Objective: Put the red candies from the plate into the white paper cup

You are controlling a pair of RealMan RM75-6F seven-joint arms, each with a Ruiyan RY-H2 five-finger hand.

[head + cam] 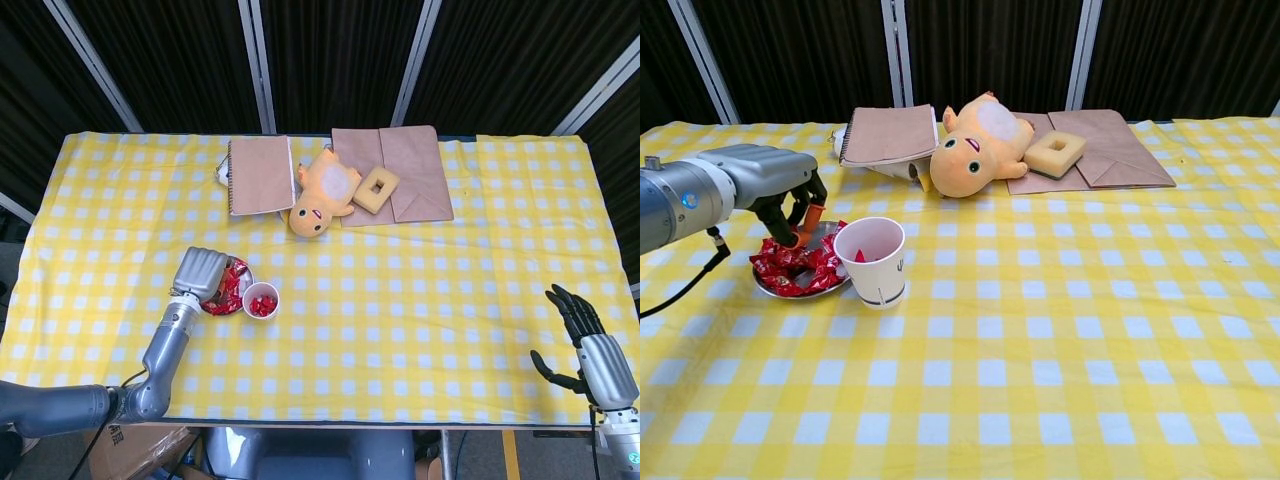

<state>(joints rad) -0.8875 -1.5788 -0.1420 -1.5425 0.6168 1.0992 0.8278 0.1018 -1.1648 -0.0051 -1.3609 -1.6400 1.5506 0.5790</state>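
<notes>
Red candies (790, 268) heaped on the plate (768, 289), left of the white paper cup (873, 260): light, crinkly, slippery — pinch one wrapper's body. Left hand (780, 190) is down in the heap, fingers (803, 222) curled; whether they hold one, can't tell. Right hand (590, 345) spread, idle.

Your left hand (780, 190) is down at the plate (770, 287) with fingers curled among the red candies (790, 265), and the white paper cup (872, 262) stands just to its right, touching the plate's rim, so any sideways sweep that way meets the cup wall. Beyond the hand, the brown notebook (890, 134) and the plush toy (980, 148) block the far side, with the sponge (1054, 154) on the paper bags (1110, 148) further right. Toward you and rightward past the cup, open tablecloth (1060, 340) runs all the way to your right hand (592, 345), open at the table's edge.
</notes>
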